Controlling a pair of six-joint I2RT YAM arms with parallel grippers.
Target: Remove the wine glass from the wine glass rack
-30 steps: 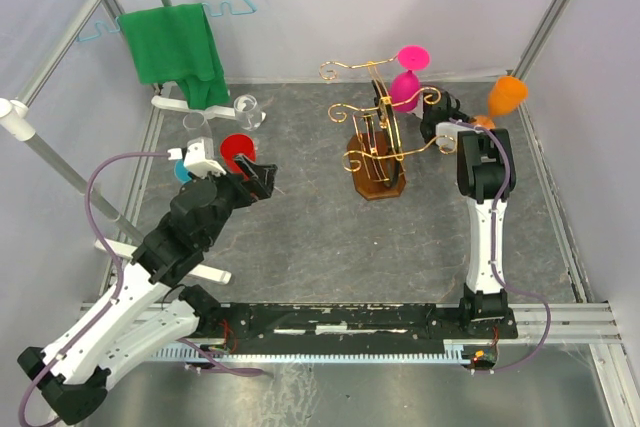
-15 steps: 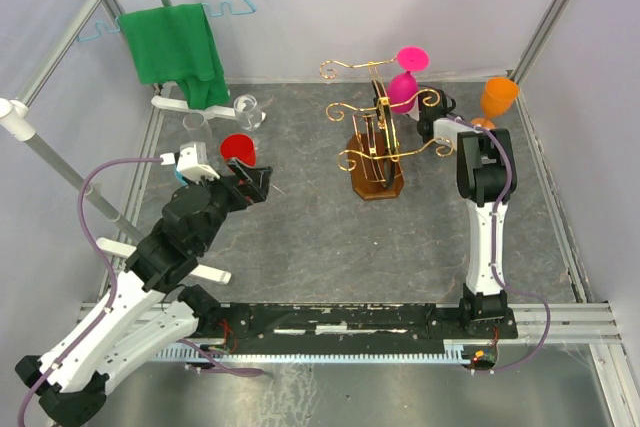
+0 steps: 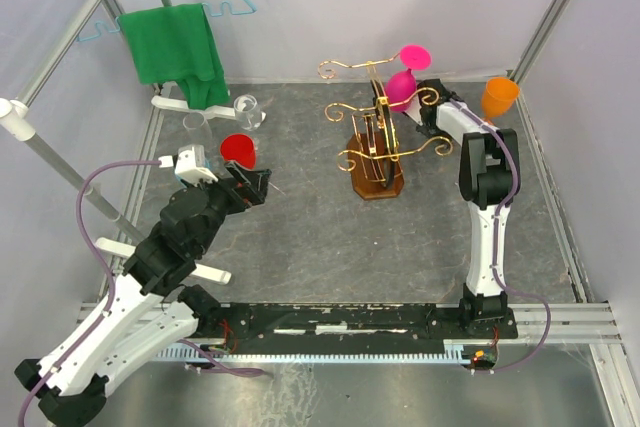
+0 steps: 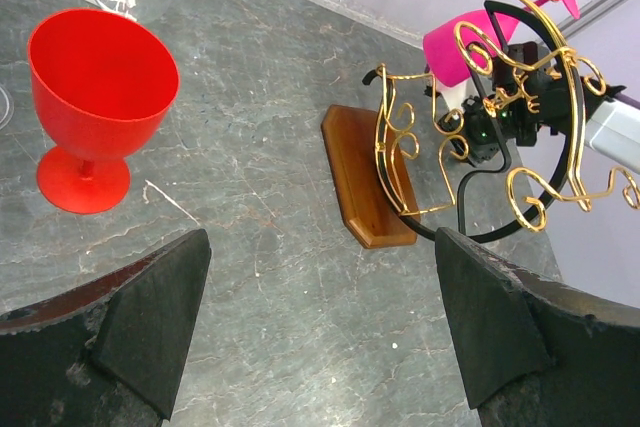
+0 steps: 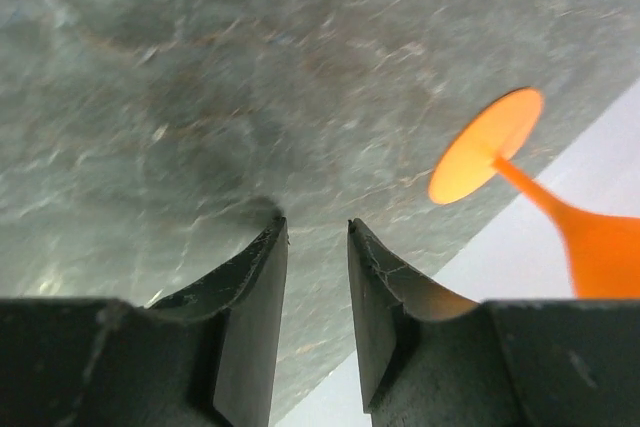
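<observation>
**Top view:** rack (image 3: 378, 175) stands mid-table toward the far side, wood base down, gold wire arms out both ways. Pink glass (image 3: 403, 89) hangs on it bowl-down, foot up in a far-side wire arm. Orange glass (image 3: 500, 95) is off the rack, upright on the table (image 3: 300, 237) nr the far R corner. My R gripper (image 3: 430, 115) sits btwn rack and orange glass, just beside the rack's R scrolls and apart from the orange glass. Can't tell its opening from here. My L gripper (image 3: 258, 183) is over the L half, well apart from the rack. Red glass (image 3: 238, 148) is just past it and clear glass (image 3: 248, 110) farther back. Green cloth (image 3: 178, 42) hangs at far L.

**L wrist:** my fingers (image 4: 150, 317) are spread wide, nothing btwn them. Red glass stands upright ahead-L. Rack is ahead-R w/ pink glass hung on it.

**R wrist:** jaws narrow, a slim gap, empty. Orange glass shows at the R of the view, clear of my fingers, foot on the table.
</observation>
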